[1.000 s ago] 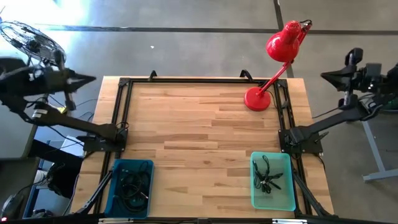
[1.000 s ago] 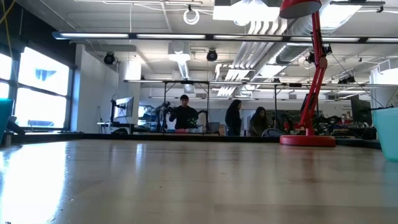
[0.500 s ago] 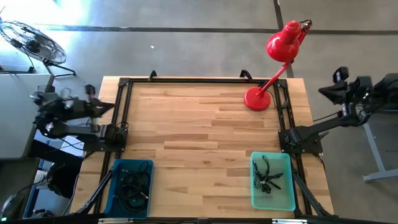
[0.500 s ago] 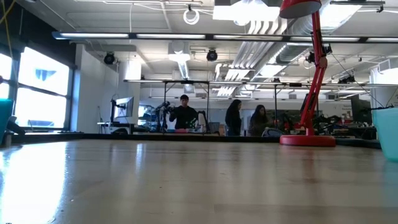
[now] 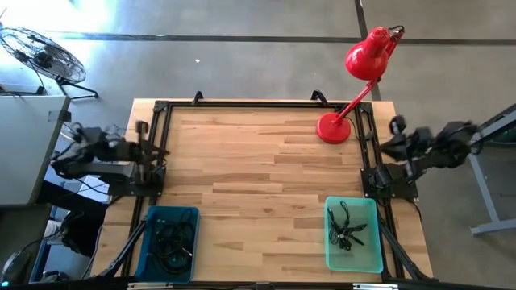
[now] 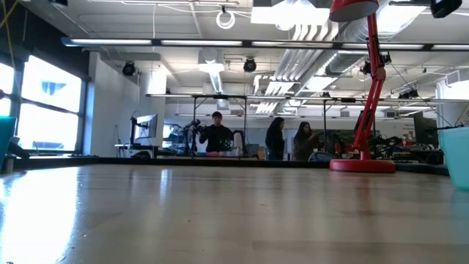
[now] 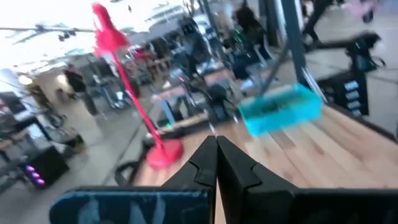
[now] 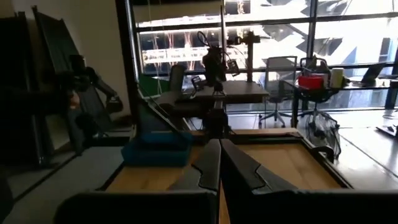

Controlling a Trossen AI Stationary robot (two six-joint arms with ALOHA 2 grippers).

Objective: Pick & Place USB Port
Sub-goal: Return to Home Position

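Two arms sit folded at the table's (image 5: 258, 173) sides in the high view. The left gripper (image 5: 150, 149) is at the side rail across the table from the lamp (image 5: 333, 129), and the right gripper (image 5: 397, 138) is just outside the rail on the lamp's own side; their fingers are too small to read from above. A light bin (image 5: 353, 262) stands at the front corner on the lamp's side, and black cables (image 5: 348, 229) lie tangled inside it. At the front corner opposite the lamp, a dark bin (image 5: 147, 242) holds more black cords (image 5: 173, 246).

Low view: the lamp's base stands on the far right of the bare wood, with a sliver of the light bin's wall at the frame edge beyond it. Three people (image 6: 216, 136) stand in the room well behind the lamp.

Left wrist view: this arm's fingers (image 7: 200, 171) are pressed together into a point, pinching nothing. Past them the lamp rises at the far edge, and the light bin sits beside it, across the boards.

Right wrist view: its fingers (image 8: 205, 169) also meet tip to tip, empty. Beyond them the dark bin rests on the far side of the wood, with the left arm folded behind it.
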